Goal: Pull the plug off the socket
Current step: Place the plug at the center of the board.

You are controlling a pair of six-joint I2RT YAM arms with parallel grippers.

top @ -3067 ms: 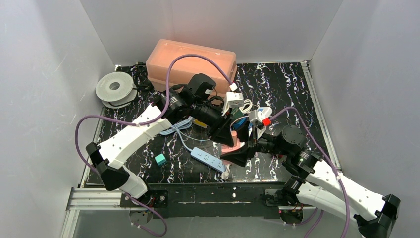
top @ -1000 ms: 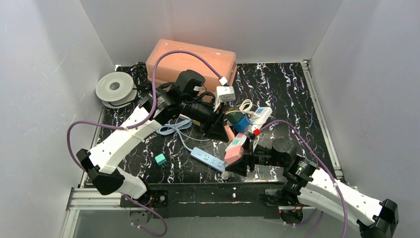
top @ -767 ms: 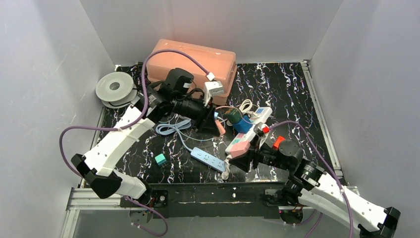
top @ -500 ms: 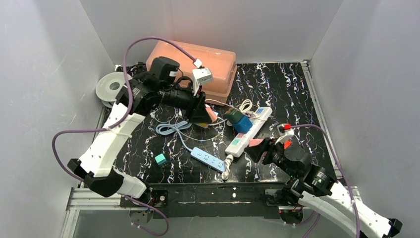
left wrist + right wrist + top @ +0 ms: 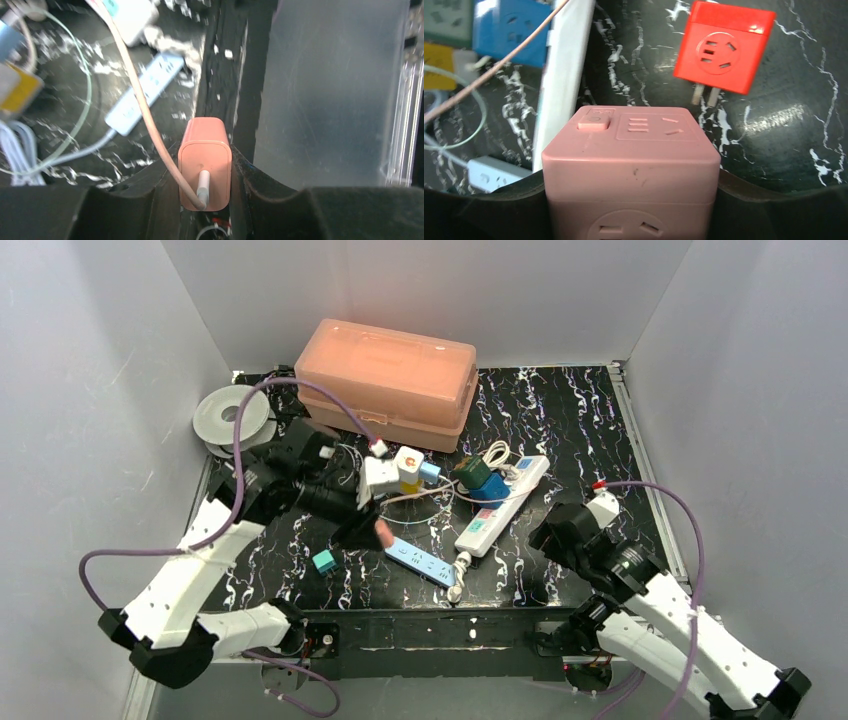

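The pink plug (image 5: 205,150), a small charger block with a pink cable coming out of its back, sits squeezed between the fingers of my left gripper (image 5: 206,172). From above, that gripper (image 5: 372,530) hangs low over the table's left middle, the plug's (image 5: 383,534) tip just showing. The pink cube socket (image 5: 634,160) fills my right gripper (image 5: 631,192), which is shut on its two sides. In the top view the right gripper (image 5: 548,532) is drawn back to the right, and the socket is hidden under it. Plug and socket are well apart.
A white power strip (image 5: 503,504) carrying a green cube (image 5: 472,472) and a blue cube (image 5: 488,489) lies mid-table. A light blue strip (image 5: 420,561) is near the front. A red adapter (image 5: 724,47) lies ahead of the right gripper. A pink box (image 5: 390,380) and a spool (image 5: 232,420) stand behind.
The arms have drawn apart. The left swung back, then left and down toward the front with the plug. The right pulled back to the right with the socket.
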